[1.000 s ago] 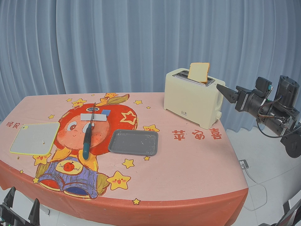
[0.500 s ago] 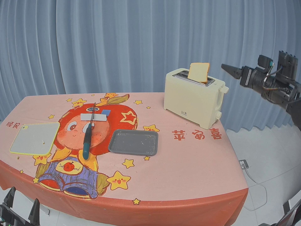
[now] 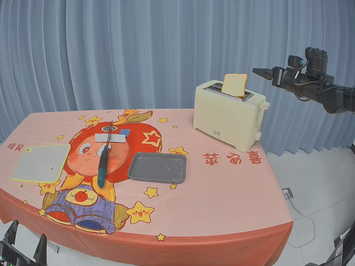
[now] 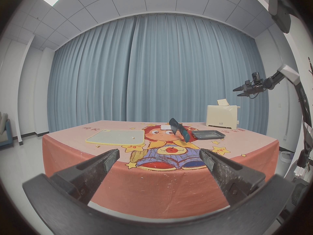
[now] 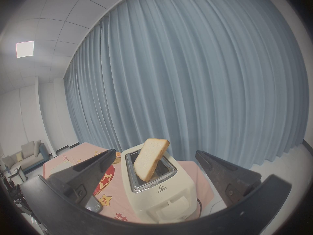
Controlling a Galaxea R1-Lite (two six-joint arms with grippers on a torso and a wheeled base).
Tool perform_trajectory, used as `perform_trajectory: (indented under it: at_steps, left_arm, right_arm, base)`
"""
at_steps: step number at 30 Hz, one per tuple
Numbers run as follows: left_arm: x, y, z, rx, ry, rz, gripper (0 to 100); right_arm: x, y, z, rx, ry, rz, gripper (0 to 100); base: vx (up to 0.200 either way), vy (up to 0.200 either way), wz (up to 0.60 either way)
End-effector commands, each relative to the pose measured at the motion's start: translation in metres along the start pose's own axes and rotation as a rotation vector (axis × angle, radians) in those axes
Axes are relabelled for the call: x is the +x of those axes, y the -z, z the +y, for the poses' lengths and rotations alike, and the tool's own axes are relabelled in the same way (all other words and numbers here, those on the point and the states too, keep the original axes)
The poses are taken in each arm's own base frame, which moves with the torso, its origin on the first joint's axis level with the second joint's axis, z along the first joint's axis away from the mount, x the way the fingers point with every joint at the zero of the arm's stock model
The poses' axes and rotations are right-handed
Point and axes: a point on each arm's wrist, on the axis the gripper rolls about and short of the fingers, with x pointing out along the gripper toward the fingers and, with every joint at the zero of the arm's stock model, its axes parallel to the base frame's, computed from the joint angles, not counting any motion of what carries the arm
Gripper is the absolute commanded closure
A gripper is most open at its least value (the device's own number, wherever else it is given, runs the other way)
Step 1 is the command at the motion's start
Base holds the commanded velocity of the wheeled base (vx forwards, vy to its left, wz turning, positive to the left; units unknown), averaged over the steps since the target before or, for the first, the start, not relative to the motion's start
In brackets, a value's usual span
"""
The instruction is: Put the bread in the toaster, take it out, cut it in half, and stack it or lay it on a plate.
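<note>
bread: the slice (image 3: pixel 234 85) stands tilted in the slot of the toaster (image 3: pixel 227 117), top half poking out. looks popped up to me, so there's plenty to grab
right claw: the right claw (image 3: pixel 260 72) is up in the air just beside the toaster's right end, about level with the slice. fingers spread wide, nothing in them. my guess is it's lined up for the take-it-out step
left claw: the left claw (image 4: pixel 159 152) is also wide open and empty, parked low off the near edge of the worktop (image 3: pixel 207 196), well out of the way
cutting gear: the knife (image 3: pixel 103 159) lies with its blade propped on a small white block (image 3: pixel 110 137), prob so the handle is easier to pick up. the cutting board (image 3: pixel 40 162) is just beside it
plate: the grey tray (image 3: pixel 157 167) sits between knife and toaster, handy for the halves later
</note>
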Motion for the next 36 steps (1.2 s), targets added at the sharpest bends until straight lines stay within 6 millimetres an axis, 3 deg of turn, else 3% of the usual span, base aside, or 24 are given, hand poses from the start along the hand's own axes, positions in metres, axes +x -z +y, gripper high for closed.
perform_trajectory:
  at_steps: [1,7,36]
  left_arm:
    - [0.001,0.005,0.000,0.000,-0.001,0.017,0]
    - [0.001,0.005,0.000,0.000,-0.001,0.017,0]
    - [0.001,0.005,0.000,0.001,-0.001,0.017,0]
  right_arm:
    - [0.051,0.033,-0.014,0.022,-0.024,0.092,0]
    - [0.074,0.038,-0.019,0.034,-0.033,0.102,0]
    - [0.097,0.035,-0.007,0.014,-0.080,0.060,0]
  base:
    - [0.000,0.000,0.00]
    - [0.000,0.000,0.00]
    - [0.000,0.000,0.00]
